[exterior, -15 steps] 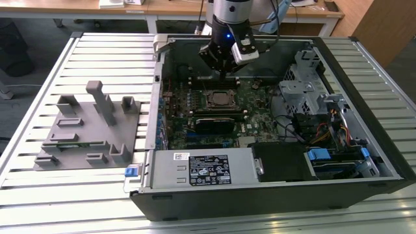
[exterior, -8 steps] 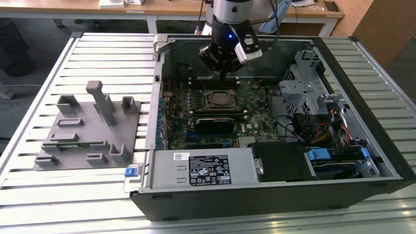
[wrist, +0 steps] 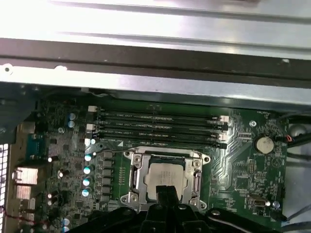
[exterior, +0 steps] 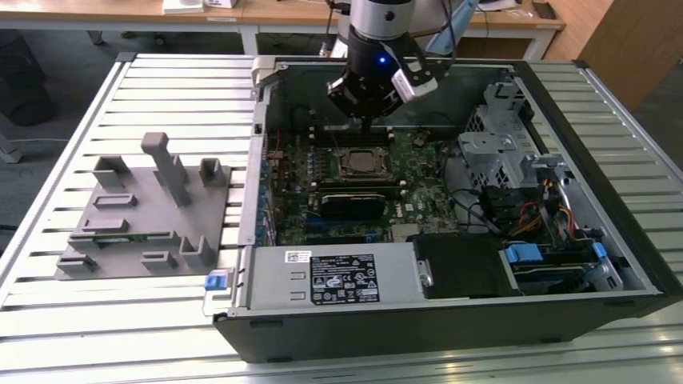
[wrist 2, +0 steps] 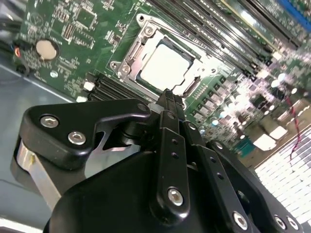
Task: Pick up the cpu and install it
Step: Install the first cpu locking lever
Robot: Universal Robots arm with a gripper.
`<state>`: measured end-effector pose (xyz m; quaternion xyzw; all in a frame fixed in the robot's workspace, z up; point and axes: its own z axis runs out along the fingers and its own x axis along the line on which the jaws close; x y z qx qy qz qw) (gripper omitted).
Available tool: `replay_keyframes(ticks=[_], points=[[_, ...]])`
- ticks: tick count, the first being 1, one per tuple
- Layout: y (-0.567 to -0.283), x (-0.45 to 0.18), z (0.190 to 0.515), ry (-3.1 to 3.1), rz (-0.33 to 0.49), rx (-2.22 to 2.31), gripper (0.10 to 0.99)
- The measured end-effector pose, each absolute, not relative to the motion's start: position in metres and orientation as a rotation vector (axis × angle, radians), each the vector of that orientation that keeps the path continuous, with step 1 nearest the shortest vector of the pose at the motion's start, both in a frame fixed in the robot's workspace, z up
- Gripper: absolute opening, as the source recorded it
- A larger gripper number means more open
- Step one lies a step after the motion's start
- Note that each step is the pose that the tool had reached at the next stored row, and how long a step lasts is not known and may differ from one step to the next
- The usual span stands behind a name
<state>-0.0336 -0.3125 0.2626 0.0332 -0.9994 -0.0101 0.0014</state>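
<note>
Right below the jaws, pinched shut and empty, the cpu (wrist: pixel 167 175) sits in its socket (wrist: pixel 137 179); memory slots (wrist: pixel 160 127) crowd the far edge.

The table (exterior: pixel 128 336) is a flat top of pale metal slats running from the exterior view's left to its right. An open black computer case (exterior: pixel 427 340) lies on its side across the middle and the right-hand part, reaching close to the near edge. Just beside the case, toward the left edge, rests a grey moulded fixture (exterior: pixel 139 232) with upright posts.
</note>
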Motion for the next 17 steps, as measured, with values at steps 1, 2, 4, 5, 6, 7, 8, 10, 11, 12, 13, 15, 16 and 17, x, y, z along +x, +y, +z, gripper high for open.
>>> replay_keyframes(ticks=[1,2,4,5,6,7,8,10,11,12,13,15,16,17], points=[[-0.312,-0.034,0.263,-3.137,-0.032,0.115,0.106],[-0.312,-0.036,0.262,-3.137,-0.032,0.117,0.106],[-0.312,-0.042,0.262,-3.137,-0.033,0.116,0.106],[-0.312,-0.045,0.262,-3.137,-0.034,0.116,0.106],[-0.312,-0.048,0.262,-3.137,-0.034,0.116,0.106],[-0.312,-0.052,0.262,-3.137,-0.035,0.116,0.106],[-0.312,-0.055,0.262,-3.137,-0.035,0.116,0.106],[-0.312,-0.061,0.262,-3.137,-0.035,0.116,0.106],[-0.312,-0.063,0.262,-3.137,-0.035,0.116,0.106],[-0.312,-0.066,0.262,-3.137,-0.035,0.116,0.106],[-0.312,-0.069,0.262,-3.137,-0.035,0.117,0.106],[-0.312,-0.075,0.262,-3.138,-0.035,0.116,0.106],[-0.312,-0.078,0.262,-3.138,-0.035,0.116,0.106],[-0.312,-0.081,0.262,-3.139,-0.035,0.117,0.106]])
